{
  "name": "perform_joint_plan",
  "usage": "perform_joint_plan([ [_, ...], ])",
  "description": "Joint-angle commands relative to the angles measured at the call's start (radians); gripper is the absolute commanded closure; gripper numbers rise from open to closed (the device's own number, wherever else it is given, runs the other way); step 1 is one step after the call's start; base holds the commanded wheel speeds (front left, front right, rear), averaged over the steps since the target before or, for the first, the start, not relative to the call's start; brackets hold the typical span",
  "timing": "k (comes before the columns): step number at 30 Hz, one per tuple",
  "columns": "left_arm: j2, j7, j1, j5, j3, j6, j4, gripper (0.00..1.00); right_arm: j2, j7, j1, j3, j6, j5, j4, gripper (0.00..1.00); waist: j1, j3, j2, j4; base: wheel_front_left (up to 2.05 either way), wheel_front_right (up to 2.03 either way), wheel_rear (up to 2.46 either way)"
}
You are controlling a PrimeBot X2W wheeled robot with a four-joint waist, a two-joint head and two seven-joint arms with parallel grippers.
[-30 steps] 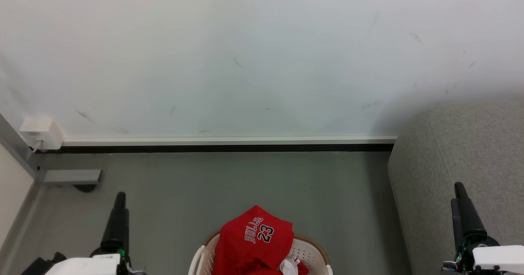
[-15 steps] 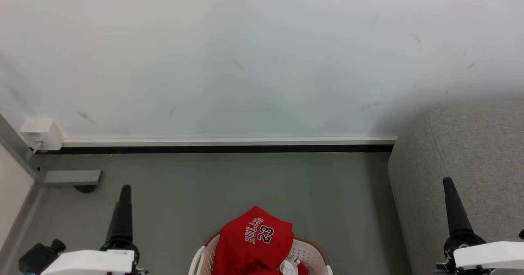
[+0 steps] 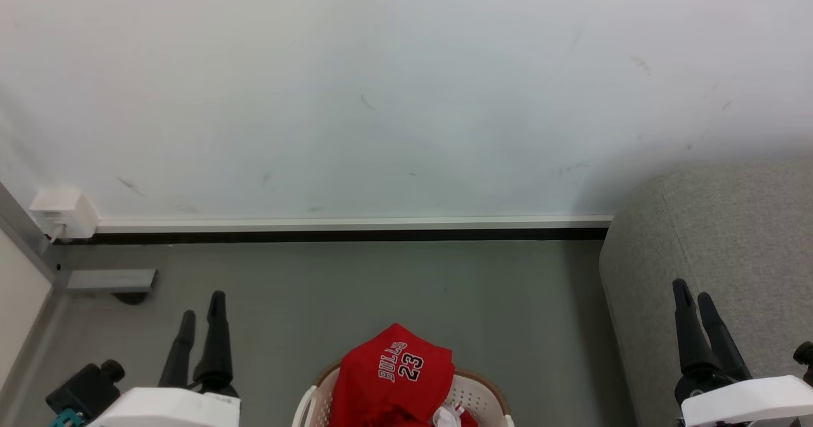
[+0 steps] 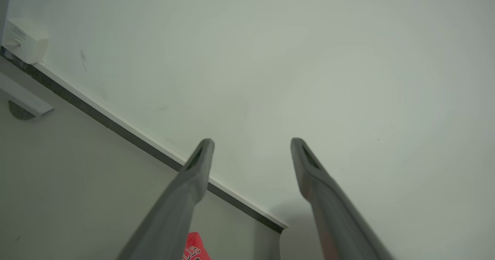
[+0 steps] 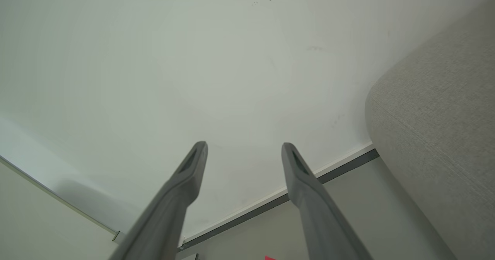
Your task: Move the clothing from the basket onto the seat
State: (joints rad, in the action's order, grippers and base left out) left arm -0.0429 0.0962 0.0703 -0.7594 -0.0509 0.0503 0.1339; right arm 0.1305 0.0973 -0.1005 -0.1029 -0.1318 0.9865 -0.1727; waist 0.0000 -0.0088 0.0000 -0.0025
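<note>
Between left hand [image 3: 202, 305] and right hand [image 3: 691, 290] lies clothing [image 3: 397, 376].

A pale, scuffed wall [image 3: 381, 96] spans twelve o'clock, meeting the grey floor [image 3: 394, 287] at a white skirting board [image 3: 349, 223] over a dark strip [image 3: 349, 235]. At nine o'clock sits a white wall box [image 3: 63, 213], with a grey bar [image 3: 111, 279] below it.

"BULLS" over "23" reads in black-and-white letters on the red clothing [image 3: 394, 376], with part of the same lettering showing at the left wrist view's bottom edge.
</note>
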Motion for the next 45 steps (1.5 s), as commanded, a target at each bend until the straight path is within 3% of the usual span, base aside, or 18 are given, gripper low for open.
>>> perform_joint_plan([
  [1,-0.007,0.011,-0.003,0.047,0.002,-0.005,-0.012,0.00,0.013,0.010,-0.025,-0.002,0.001,-0.036,0.005,0.00,0.0000,-0.001,0.0000,0.000,0.00,0.00,0.00],
  [13,-0.017,0.045,-0.008,0.246,0.023,-0.044,-0.012,0.00,0.016,0.044,-0.030,-0.011,0.001,-0.224,-0.023,0.00,0.0000,-0.003,0.0000,0.000,0.00,0.00,0.00],
  [45,-0.023,0.121,-0.031,0.537,0.044,-0.086,-0.034,0.00,0.025,0.120,-0.032,-0.063,0.002,-0.497,-0.038,0.00,0.0000,-0.019,0.0000,-0.009,0.00,0.00,0.00],
])
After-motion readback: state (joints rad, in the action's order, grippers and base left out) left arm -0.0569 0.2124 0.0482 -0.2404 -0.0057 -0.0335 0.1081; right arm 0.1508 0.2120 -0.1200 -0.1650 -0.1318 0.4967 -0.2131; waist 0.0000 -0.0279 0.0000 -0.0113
